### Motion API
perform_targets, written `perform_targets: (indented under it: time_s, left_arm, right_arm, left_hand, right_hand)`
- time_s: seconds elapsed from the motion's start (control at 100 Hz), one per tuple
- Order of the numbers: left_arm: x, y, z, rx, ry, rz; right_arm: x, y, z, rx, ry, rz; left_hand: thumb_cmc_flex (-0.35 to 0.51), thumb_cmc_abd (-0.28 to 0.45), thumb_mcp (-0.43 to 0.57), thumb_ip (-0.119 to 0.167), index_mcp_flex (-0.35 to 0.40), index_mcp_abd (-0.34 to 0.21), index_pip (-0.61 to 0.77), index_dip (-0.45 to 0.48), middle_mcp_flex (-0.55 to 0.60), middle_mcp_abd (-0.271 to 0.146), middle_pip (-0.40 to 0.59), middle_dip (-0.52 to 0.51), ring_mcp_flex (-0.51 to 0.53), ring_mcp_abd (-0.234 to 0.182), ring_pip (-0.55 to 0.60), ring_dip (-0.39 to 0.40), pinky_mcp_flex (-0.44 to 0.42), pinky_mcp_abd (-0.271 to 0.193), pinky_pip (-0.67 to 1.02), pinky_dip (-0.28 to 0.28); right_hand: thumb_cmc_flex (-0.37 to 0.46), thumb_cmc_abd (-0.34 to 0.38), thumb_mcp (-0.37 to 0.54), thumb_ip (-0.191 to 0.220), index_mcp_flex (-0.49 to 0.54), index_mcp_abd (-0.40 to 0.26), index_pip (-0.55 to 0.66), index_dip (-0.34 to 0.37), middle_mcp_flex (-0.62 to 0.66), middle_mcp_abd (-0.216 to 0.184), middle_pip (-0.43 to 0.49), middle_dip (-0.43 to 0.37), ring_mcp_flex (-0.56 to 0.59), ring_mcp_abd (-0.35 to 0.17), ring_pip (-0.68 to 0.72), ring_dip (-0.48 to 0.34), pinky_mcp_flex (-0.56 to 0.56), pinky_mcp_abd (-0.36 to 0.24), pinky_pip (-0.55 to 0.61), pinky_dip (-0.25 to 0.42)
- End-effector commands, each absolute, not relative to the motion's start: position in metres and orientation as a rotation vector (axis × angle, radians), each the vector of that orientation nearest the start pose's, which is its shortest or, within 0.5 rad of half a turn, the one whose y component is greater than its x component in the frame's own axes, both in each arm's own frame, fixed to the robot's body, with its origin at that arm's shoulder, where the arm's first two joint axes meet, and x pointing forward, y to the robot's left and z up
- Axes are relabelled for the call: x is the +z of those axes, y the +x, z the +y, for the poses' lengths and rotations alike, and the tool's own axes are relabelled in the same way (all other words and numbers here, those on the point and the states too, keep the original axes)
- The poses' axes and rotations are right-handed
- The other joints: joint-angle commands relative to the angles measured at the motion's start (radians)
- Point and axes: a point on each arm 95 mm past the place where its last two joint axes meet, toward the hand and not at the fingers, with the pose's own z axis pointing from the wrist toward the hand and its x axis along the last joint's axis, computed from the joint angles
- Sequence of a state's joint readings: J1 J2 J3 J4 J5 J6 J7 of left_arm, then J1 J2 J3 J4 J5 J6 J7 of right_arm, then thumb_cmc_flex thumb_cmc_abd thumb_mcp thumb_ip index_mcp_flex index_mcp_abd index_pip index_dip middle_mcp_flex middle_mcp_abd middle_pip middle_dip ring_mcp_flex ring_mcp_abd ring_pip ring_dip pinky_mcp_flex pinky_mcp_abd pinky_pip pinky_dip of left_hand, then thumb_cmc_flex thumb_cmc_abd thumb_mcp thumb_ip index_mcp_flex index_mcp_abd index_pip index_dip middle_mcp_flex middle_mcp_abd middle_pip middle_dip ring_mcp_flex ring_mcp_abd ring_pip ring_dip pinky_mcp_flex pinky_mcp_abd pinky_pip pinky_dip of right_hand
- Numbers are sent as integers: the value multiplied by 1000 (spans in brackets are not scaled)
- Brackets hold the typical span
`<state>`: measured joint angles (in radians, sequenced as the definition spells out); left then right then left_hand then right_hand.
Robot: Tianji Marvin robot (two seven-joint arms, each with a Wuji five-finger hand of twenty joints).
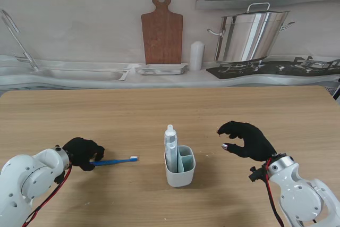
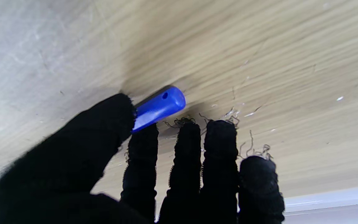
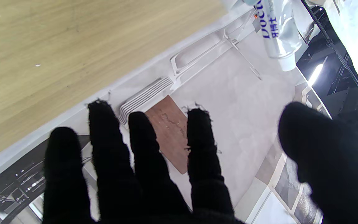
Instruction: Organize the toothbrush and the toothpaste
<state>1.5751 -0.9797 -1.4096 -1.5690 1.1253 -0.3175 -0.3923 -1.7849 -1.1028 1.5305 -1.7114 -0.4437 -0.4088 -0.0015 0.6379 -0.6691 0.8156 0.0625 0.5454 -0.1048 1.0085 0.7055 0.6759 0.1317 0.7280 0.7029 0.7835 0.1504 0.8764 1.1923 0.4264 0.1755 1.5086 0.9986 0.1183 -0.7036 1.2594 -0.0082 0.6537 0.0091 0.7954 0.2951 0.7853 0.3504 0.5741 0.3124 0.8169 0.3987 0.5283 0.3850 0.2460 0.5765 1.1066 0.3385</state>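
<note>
A blue toothbrush (image 1: 116, 161) lies flat on the wooden table, its white bristles pointing toward the cup. My left hand (image 1: 82, 152), in a black glove, is part open around its handle end; in the left wrist view the blue handle tip (image 2: 160, 107) lies between thumb and index finger. A white two-compartment cup (image 1: 179, 169) stands at the table's middle with the toothpaste tube (image 1: 170, 147) upright in its left compartment. The tube (image 3: 275, 34) also shows in the right wrist view. My right hand (image 1: 247, 139) hovers right of the cup, fingers apart and empty.
The table's far edge meets a printed kitchen backdrop with a cutting board (image 1: 162, 30), a stack of plates (image 1: 161, 68), a steel pot (image 1: 254, 35) and a sink (image 1: 79, 73). Bare wood lies between the toothbrush and the cup.
</note>
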Motion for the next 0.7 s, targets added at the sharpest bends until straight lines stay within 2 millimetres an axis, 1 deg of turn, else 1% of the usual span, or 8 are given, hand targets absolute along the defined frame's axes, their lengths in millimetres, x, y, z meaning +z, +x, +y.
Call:
perform_targets:
  time_s: [0.0,0.11,0.23,0.36,0.44,0.51,0.58,0.69]
  left_arm:
    - [-339,398,91,-1034,-1174,2019]
    - [-339,400,90,-1026,-1177,2022]
    - [-338,402,87,-1016,-1154,2040]
    - [-338,403,83,-1007,-1127,2060]
    - [-338,404,80,-989,-1116,2072]
    - [-339,405,77,-979,-1109,2084]
    - [-339,406,75,-973,-1109,2092]
    - [-340,408,72,-962,-1129,2087]
  right_arm:
    - [-294,356,-66,-2596,-1847,-1439]
    - [-294,356,-67,-2593,-1852,-1440]
    - [-294,356,-67,-2592,-1853,-1440]
    - [-295,356,-67,-2586,-1856,-1441]
    - [-295,356,-67,-2583,-1860,-1439]
    - [-295,356,-68,-2584,-1861,-1440]
    - [-295,356,-68,-2584,-1862,-1440]
    - [-295,356,-68,-2587,-1861,-1438]
  left_hand:
    - [50,-56,19,-40,51,-41,1,-62,14,-7,-35,-15,29,-4,63,54,58,-47,75,25]
    - [59,-82,33,-52,111,-71,39,-116,45,-7,-6,16,66,-11,123,108,122,-70,142,16]
    - [49,-110,64,-41,154,-68,51,-166,64,-8,20,50,82,-17,160,141,138,-70,167,13]
    - [32,-123,88,-31,172,-76,62,-187,46,-13,29,76,51,-12,157,152,99,-61,147,15]
    - [15,-132,113,-21,179,-82,70,-190,19,-12,27,98,17,-8,144,161,62,-51,116,36]
    - [4,-151,147,-8,194,-84,84,-189,30,-19,54,130,29,-22,172,177,70,-50,119,59]
    - [-9,-173,195,4,206,-85,108,-186,85,-38,72,299,67,-43,236,198,105,-59,145,73]
    - [-21,-195,242,55,217,-82,131,-162,217,-68,125,401,167,-69,366,223,196,-78,230,67]
  right_hand:
    - [-39,-2,6,-31,15,2,-7,2,9,6,6,-1,13,-16,5,25,0,20,10,4]
    - [-38,-2,7,-31,16,4,-8,1,11,6,6,-1,15,-17,6,27,-1,21,9,4]
    - [-38,-2,7,-31,18,5,-8,1,14,5,6,-1,17,-15,8,28,0,23,9,4]
    - [-38,0,6,-31,19,6,-9,0,18,6,6,-1,20,-14,10,30,0,25,9,4]
    - [-38,0,6,-31,19,7,-9,0,20,7,7,-1,23,-14,11,32,0,25,9,4]
    - [-38,-1,5,-31,21,8,-9,0,23,6,6,-2,25,-12,12,33,0,27,9,4]
    - [-38,0,5,-31,21,9,-9,0,24,7,6,-2,26,-14,12,34,0,27,9,4]
    - [-38,1,4,-30,20,9,-10,-1,27,8,6,-2,30,-13,14,36,0,28,9,4]
